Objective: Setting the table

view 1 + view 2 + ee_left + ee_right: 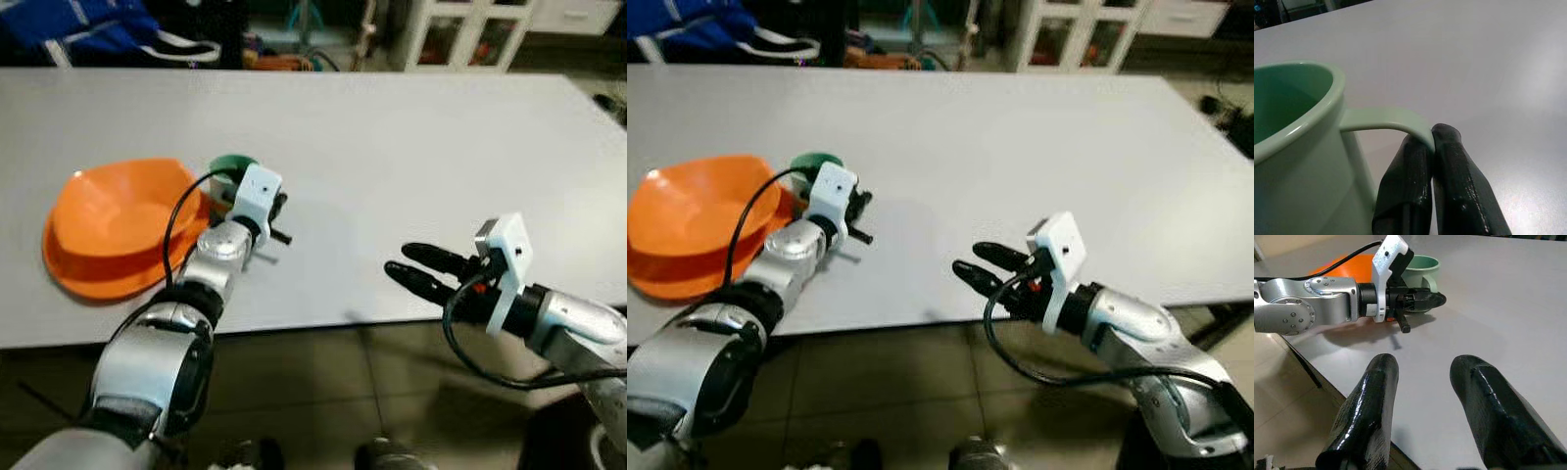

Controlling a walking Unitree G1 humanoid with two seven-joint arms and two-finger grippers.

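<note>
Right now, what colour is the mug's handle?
Pale green handle, clearest in the left wrist view.

On the counter (pixel 411 147), a bowl (pixel 108 225) sits at the frame's left. A mug (pixel 231 172) stands just right of it, touching. The left gripper (pixel 1431 298) meets the mug's handle (pixel 1396 121); the right gripper (pixel 416 267) hangs at the counter's near edge, lower right.

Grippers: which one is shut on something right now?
The left gripper: its fingers pinch the handle of the green mug beside the orange bowl. The right gripper hovers open at the table edge.
</note>
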